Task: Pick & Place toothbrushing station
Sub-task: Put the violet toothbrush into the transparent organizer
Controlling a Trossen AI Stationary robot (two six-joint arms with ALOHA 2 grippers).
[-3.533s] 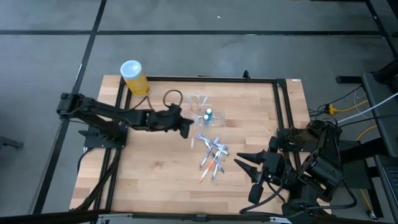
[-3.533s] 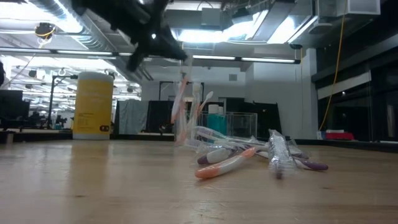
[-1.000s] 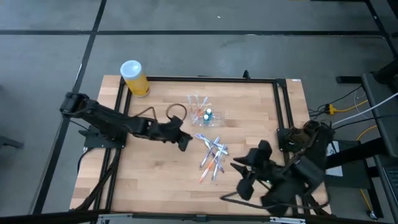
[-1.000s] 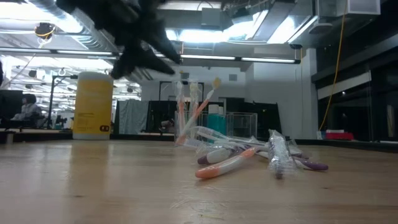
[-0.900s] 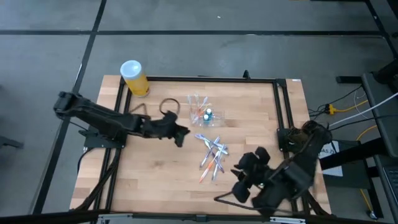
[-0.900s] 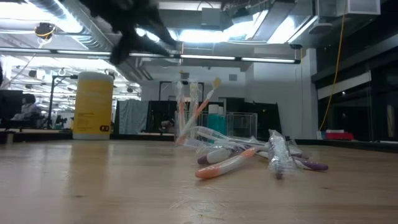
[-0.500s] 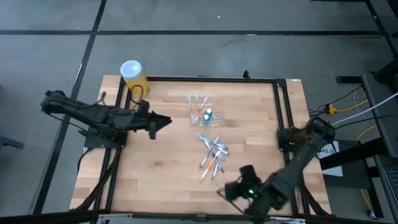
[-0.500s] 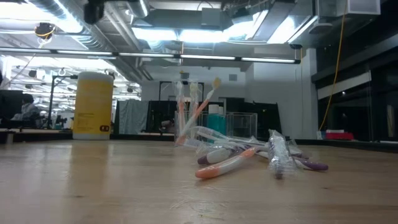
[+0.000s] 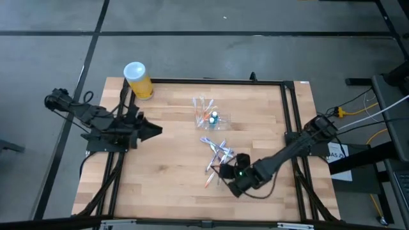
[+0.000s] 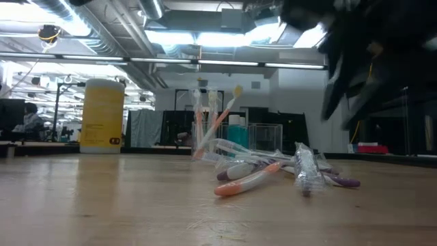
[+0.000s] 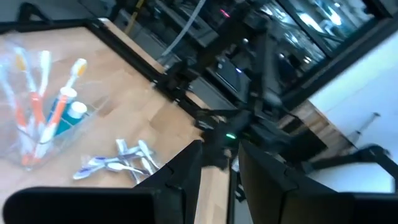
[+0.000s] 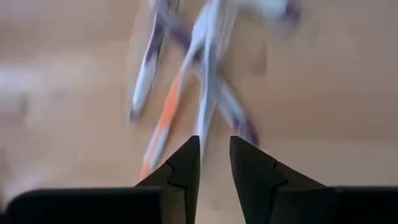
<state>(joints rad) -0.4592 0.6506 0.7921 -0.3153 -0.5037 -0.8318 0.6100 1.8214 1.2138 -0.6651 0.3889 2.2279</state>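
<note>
Clear toothbrushing station [image 9: 206,114] stands upright, brushes [image 10: 216,116] pointing up.

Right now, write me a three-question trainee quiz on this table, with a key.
1. True or false: the yellow cylinder stands at a far corner of the table.
2. Which tool is nearest the loose toothbrushes? A) left tool B) right tool C) neither
3. Fill in: the clear toothbrushing station holds upright brushes and a ____-capped tube.

Key:
1. True.
2. B. The right tool hangs over the pile with a narrow gap between its fingers, holding nothing; the left tool sits at the table's left edge, empty.
3. White.
</note>
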